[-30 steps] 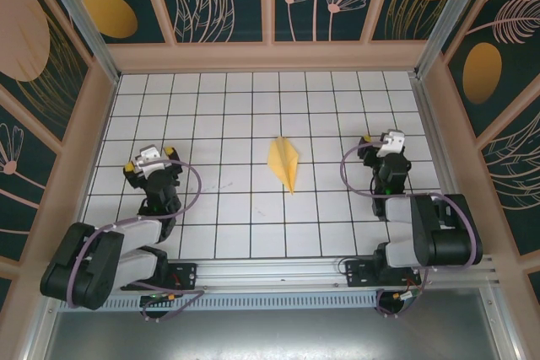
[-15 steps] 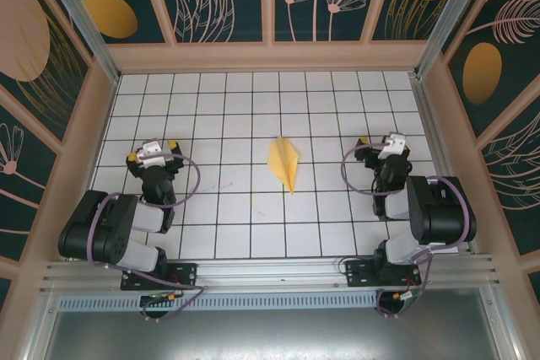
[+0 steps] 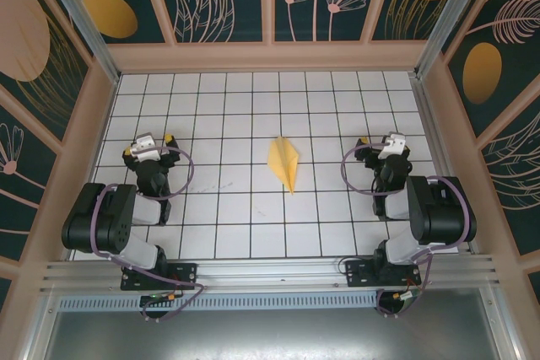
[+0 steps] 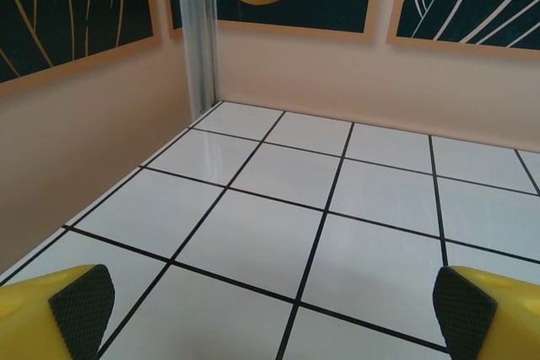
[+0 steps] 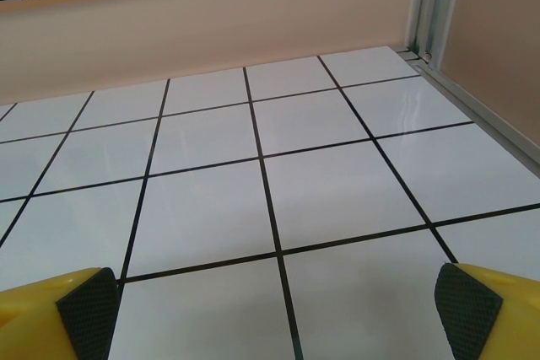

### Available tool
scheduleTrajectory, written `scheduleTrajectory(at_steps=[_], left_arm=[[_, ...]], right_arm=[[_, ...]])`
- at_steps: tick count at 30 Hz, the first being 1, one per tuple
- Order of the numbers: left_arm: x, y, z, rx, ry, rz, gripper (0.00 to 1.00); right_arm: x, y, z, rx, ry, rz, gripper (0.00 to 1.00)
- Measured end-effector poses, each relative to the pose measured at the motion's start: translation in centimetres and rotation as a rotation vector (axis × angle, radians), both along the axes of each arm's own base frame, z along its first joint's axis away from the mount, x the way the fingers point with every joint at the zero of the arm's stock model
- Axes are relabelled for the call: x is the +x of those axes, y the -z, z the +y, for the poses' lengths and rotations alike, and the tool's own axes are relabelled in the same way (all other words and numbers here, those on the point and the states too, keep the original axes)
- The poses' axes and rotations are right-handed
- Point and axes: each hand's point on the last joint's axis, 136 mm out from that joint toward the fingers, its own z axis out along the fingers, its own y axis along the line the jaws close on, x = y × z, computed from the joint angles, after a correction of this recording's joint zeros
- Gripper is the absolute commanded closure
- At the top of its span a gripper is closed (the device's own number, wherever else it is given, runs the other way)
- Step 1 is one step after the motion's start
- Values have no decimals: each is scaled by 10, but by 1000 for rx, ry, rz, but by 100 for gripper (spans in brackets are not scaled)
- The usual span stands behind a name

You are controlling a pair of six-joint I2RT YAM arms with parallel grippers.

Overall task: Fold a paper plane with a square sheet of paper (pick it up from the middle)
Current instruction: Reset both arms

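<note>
Two grippers, both spread wide and holding nothing. At the centre of the top frame the plane lies flat on the gridded table, its nose pointing down-frame. Over at mid-left sits the left gripper, at mid-right the right gripper. The plane is between them and well apart from both. Left wrist view: black pads in the bottom corners, white tiles between. Right wrist view: pads just as wide, tiles running up to a pink wall.
</note>
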Motion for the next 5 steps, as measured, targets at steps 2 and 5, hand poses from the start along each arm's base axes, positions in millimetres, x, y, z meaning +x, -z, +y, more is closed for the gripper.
scheduleTrajectory(at_steps=[2,5], left_arm=[[0,0,0,-3,1,-1,1],[0,0,0,-3,1,-1,1]], right_arm=[[0,0,1,1,-5,0,1],[0,0,2,2,-10,0,1]])
